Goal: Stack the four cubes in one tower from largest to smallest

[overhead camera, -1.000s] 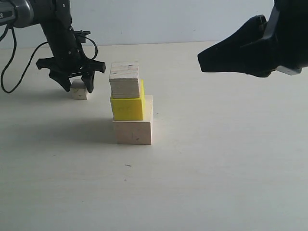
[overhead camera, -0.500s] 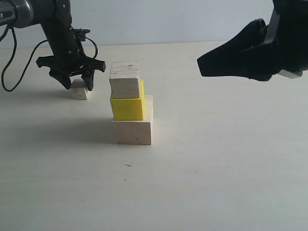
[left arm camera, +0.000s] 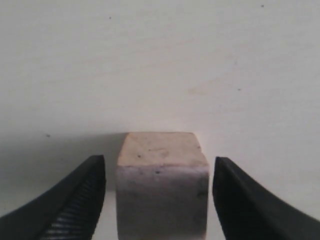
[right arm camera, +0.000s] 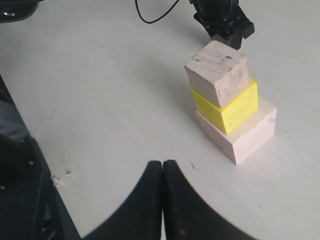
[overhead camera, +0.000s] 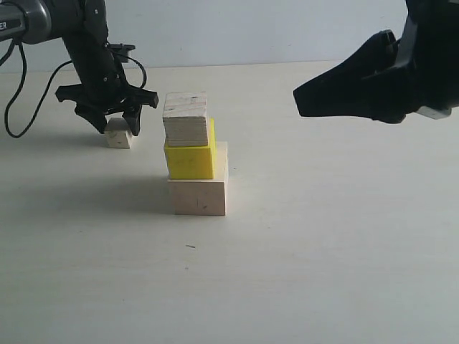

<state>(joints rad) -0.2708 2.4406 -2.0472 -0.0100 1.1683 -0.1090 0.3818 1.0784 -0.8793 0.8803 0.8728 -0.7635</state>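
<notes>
Left gripper [overhead camera: 117,132] spread astride tiny cube [overhead camera: 119,137], sitting flat, sides parallel to jaws

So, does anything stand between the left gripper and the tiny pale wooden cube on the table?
Nothing visible does. The left gripper's open jaws flank the tiny pale wooden cube, with only bare table in both gaps.

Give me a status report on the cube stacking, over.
Left gripper open, straddling tiny cube on the table, not gripping. Right gripper shut, empty, clear of it. Tower three high: large wood cube, yellow cube, small wood cube. Nothing blocking.
</notes>
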